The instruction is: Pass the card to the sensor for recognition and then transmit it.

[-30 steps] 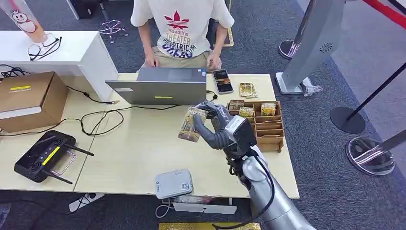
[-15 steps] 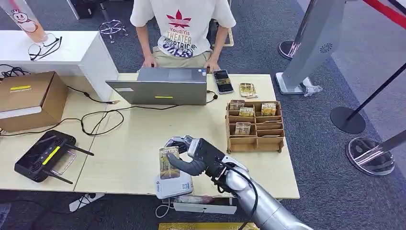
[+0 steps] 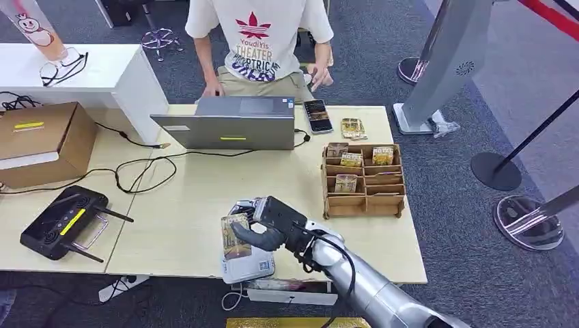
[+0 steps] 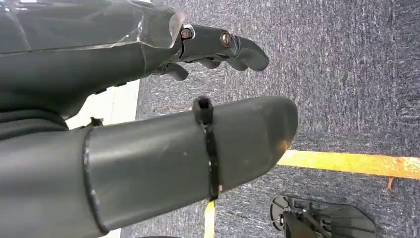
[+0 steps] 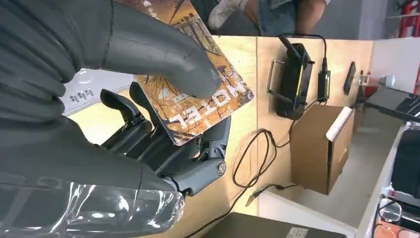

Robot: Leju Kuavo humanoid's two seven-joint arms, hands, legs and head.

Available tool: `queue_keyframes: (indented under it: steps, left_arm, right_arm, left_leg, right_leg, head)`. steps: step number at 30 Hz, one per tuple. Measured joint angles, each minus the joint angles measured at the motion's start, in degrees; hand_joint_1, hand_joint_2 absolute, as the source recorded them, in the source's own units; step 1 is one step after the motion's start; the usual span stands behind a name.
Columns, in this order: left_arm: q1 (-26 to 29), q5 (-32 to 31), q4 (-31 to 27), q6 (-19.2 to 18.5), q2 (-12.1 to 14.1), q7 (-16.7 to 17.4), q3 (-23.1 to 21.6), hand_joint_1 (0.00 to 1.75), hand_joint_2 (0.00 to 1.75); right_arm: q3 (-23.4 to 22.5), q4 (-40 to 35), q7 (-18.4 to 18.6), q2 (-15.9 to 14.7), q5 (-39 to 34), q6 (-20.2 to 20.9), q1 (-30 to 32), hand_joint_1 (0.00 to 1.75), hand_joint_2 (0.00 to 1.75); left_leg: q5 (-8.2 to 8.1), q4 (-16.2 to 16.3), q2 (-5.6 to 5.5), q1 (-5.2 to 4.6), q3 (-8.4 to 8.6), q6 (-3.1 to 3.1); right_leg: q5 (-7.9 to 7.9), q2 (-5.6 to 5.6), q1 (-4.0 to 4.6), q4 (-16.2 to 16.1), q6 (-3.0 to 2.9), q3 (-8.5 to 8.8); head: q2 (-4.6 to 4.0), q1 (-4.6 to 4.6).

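Observation:
My right hand point(image 3: 272, 227) holds an orange-brown card point(image 3: 235, 237) low over the white sensor box point(image 3: 248, 263) at the table's front edge. In the right wrist view the thumb presses on the card point(image 5: 198, 101), printed HOTEL, and the fingers of that hand point(image 5: 99, 158) lie under it, with the white sensor point(image 5: 91, 89) just behind. My left hand point(image 4: 124, 74) hangs over grey carpet, fingers apart and holding nothing.
A wooden card rack point(image 3: 362, 180) with several cards stands to the right of my hand. A laptop point(image 3: 232, 123), a phone point(image 3: 317, 116) and a seated person point(image 3: 259, 41) are at the far side. A black controller point(image 3: 65, 222), cables and a cardboard box point(image 3: 41, 140) lie left.
My right hand carried the card from beside the rack back to the front edge and now holds it slightly lower over the sensor. The person's hand has lifted off their lap.

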Motion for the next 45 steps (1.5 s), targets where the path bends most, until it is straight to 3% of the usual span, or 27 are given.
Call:
queue_keyframes:
  steps: [23, 45]
  left_arm:
    - [-0.2, -0.4, 0.0, -0.1, 0.0, -0.1, 0.0, 0.0, 0.0]
    - [-0.3, -0.1, 0.0, 0.4, -0.1, -0.7, 0.0, 0.0, 0.0]
  right_arm:
    - [1.3, 8.5, 0.0, 1.9, -0.8, -3.3, -0.6, 1.75, 1.75]
    - [-0.3, 9.8, 2.2, 1.8, -1.2, -6.1, -1.2, 1.75, 1.75]
  left_leg:
    - [0.0, 0.0, 0.01, -0.01, 0.0, 0.0]
    - [0.0, 0.0, 0.01, -0.01, 0.0, 0.0]
  right_leg:
    - [0.0, 0.01, 0.0, 0.0, 0.0, 0.0]
    - [0.0, 0.01, -0.01, 0.0, 0.0, 0.0]
  head:
    - [0.0, 0.0]
    - [0.0, 0.0]
